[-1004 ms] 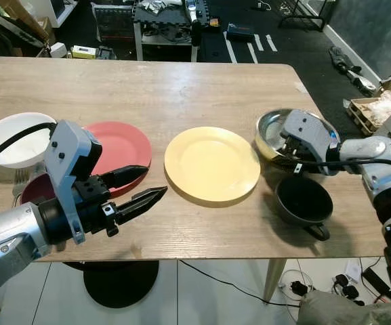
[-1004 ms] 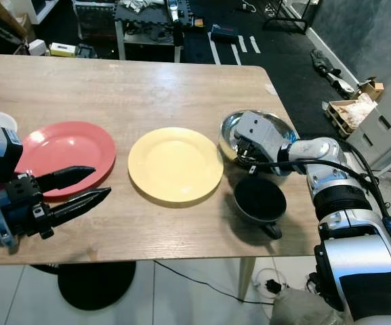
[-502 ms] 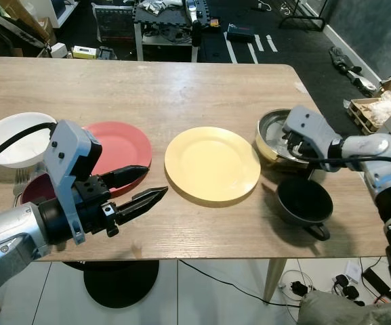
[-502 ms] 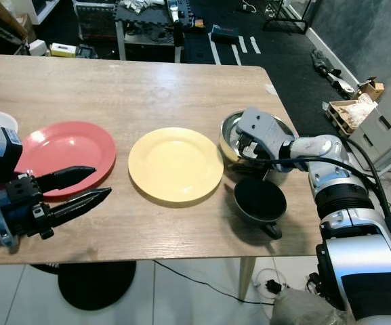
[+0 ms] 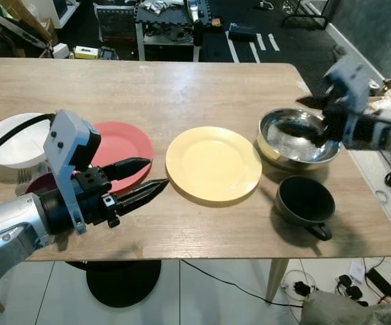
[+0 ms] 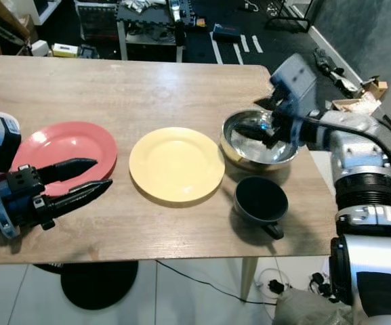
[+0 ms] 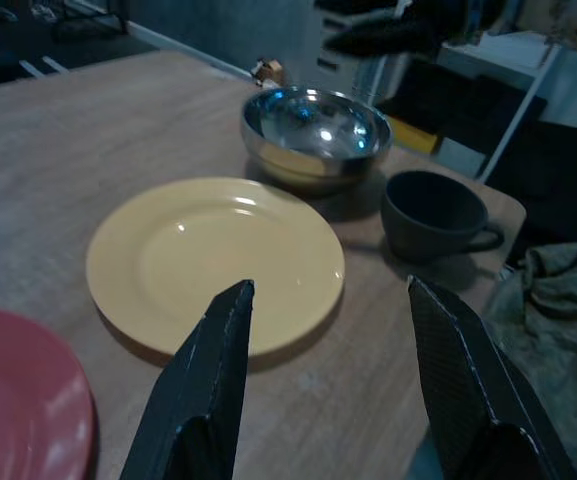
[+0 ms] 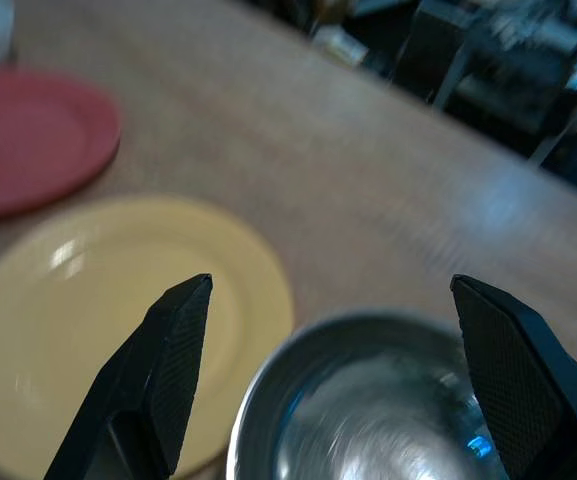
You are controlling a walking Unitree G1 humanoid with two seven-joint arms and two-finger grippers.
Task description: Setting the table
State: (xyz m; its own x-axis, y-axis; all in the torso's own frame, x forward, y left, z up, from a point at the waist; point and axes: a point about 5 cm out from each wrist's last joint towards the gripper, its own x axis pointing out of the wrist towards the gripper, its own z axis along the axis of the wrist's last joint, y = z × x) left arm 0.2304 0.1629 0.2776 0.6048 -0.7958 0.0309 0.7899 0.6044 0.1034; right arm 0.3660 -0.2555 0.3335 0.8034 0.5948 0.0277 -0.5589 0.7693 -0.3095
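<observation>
Left hand [image 5: 141,184], fingers apart and empty, hovers at the worktop [image 5: 181,88] near edge beside the red plate [image 5: 124,145]. Centre: yellow plate [image 5: 213,164]; black cup [image 5: 305,200] near the right corner. Right hand [image 6: 266,125], fingers spread and empty, hangs above the steel bowl [image 6: 259,140]. White bowl [image 5: 15,139] at far left.

yellow plate [image 5: 213,163] lies flat between red plate [image 5: 119,146] and steel bowl [image 5: 298,139].
</observation>
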